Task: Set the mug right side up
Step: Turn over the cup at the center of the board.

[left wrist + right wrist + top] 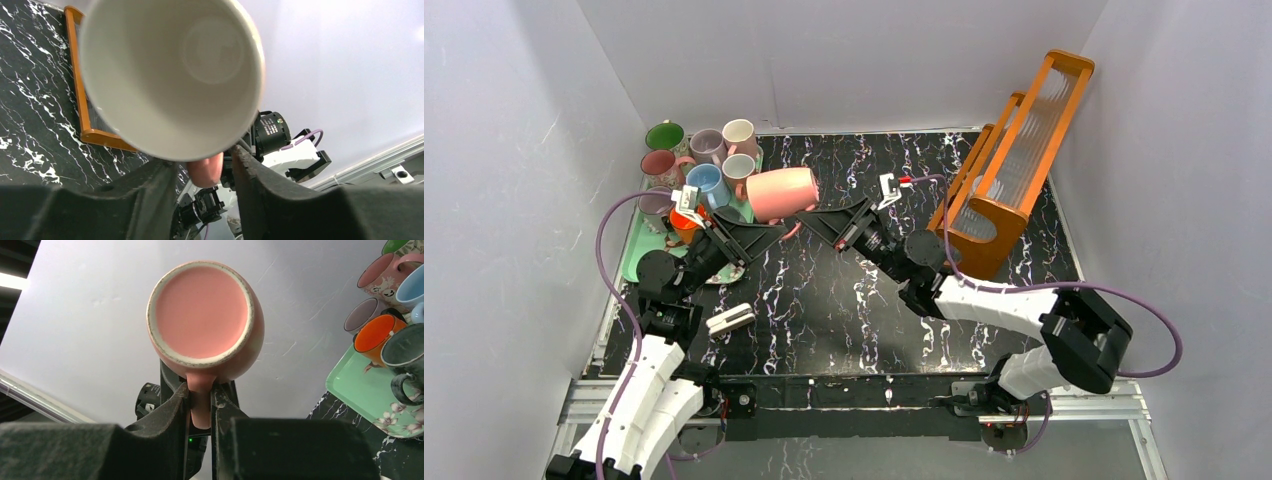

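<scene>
The pink mug (781,192) hangs in the air above the dark marbled surface (844,310), lying on its side with its mouth toward the left arm and its base toward the right arm. It is neither upside down nor upright. The right gripper (200,405) is clenched on the mug's handle (199,382). The left gripper (766,231) has a finger on each side of that same handle, with thin gaps showing, so I cannot tell whether it is pinching yet.

The main risk is the handover. The handle is short, and 2 grippers share it. If the right gripper lets go before the left one bites firmly, the mug could swing on the handle or drop. Its heavy body sits well off to one side of the grip, which would help it twist loose. From above, it looks near the tray's inner edge, so a fall could land among the cups there. The fingers could also knock each other on so small a hold.

The held mug is empty, its white inside bare. The green tray (634,255) at the left carries a cluster of mugs (707,160) in green, pink, lilac, white, blue, orange and dark grey. Those I can see stand mouth up with nothing visible inside. An orange rack (1014,160) leans at the right.
</scene>
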You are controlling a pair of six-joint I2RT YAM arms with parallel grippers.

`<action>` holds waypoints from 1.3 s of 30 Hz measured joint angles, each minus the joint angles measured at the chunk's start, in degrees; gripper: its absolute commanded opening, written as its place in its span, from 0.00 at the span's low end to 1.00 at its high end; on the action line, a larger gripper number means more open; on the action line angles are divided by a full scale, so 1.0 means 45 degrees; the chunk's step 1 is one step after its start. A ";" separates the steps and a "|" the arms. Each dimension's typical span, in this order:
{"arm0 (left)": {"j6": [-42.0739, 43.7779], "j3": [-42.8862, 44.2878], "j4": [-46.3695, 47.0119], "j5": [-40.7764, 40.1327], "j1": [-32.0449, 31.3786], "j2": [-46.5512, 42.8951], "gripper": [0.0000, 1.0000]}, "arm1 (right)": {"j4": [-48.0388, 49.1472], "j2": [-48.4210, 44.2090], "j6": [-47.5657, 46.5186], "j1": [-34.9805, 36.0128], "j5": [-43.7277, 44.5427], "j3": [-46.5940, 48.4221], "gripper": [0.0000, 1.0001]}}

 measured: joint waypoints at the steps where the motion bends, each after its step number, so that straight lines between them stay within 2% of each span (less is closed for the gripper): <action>1: -0.0019 0.0000 -0.0005 0.0034 0.0000 0.0005 0.31 | 0.0049 0.0155 0.0024 0.0010 0.0000 0.0078 0.01; 3: 0.0019 0.0000 -0.0024 0.0068 0.0000 0.0010 0.19 | 0.0131 0.0393 0.0189 0.0015 0.0000 0.0155 0.01; 8: -0.0291 -0.0083 -0.0019 0.0073 0.0010 0.0015 0.00 | 0.0257 0.0491 0.0087 0.0000 0.0005 0.0155 0.02; 11: -0.0335 -0.0107 -0.0019 0.0015 0.0010 -0.0083 0.00 | 0.0262 0.0486 -0.0058 0.0010 -0.0029 0.0155 0.10; 20: 0.0359 -0.0233 -0.0889 -0.0364 -0.0049 -0.1039 0.00 | -0.0627 -0.0223 -0.0670 0.0180 -0.0087 -0.0228 0.46; 27: 0.1049 -0.0233 -0.1715 -0.1156 -0.0049 -0.1379 0.00 | -0.2370 -0.1593 -0.1447 0.0199 0.0510 -0.0831 0.69; 29: 0.1389 -0.0233 -0.2157 -0.1491 -0.0049 -0.1501 0.00 | -0.2817 -0.2045 -0.1671 0.0199 0.0719 -0.0986 0.79; 31: 0.2089 -0.0073 -0.3109 -0.1909 -0.0049 -0.1593 0.00 | -0.3264 -0.2458 -0.1914 0.0199 0.0845 -0.1146 0.96; 32: 0.2200 -0.0029 -0.3279 -0.1991 -0.0049 -0.1598 0.00 | -0.3463 -0.2613 -0.1987 0.0199 0.0894 -0.1209 0.98; 39: 0.5231 0.2089 -0.7893 -0.4328 -0.0058 -0.1588 0.00 | -0.6232 -0.3725 -0.3079 0.0199 0.1020 -0.1282 0.99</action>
